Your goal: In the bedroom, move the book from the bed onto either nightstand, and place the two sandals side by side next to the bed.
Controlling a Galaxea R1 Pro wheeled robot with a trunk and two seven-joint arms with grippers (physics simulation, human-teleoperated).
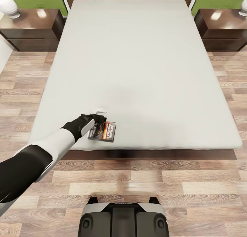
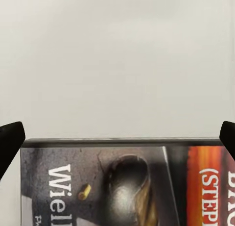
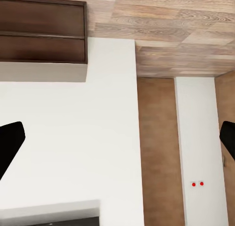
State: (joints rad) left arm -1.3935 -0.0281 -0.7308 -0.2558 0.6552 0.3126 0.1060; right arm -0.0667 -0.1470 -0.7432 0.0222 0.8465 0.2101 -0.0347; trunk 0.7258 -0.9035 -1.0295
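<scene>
The book, a dark paperback with an orange band and white lettering, lies flat on the light-grey mattress of the bed, close to its front left corner. My left gripper hangs right over the book's left part. In the left wrist view the book lies below the open left gripper, whose dark fingertips stand wide apart at either side of the cover. My right gripper is open and empty. The sandals are out of view.
One dark brown nightstand stands at the bed's head on the left, another nightstand on the right, each with a white lamp. Wood-plank floor surrounds the bed. My base stands before the bed's foot.
</scene>
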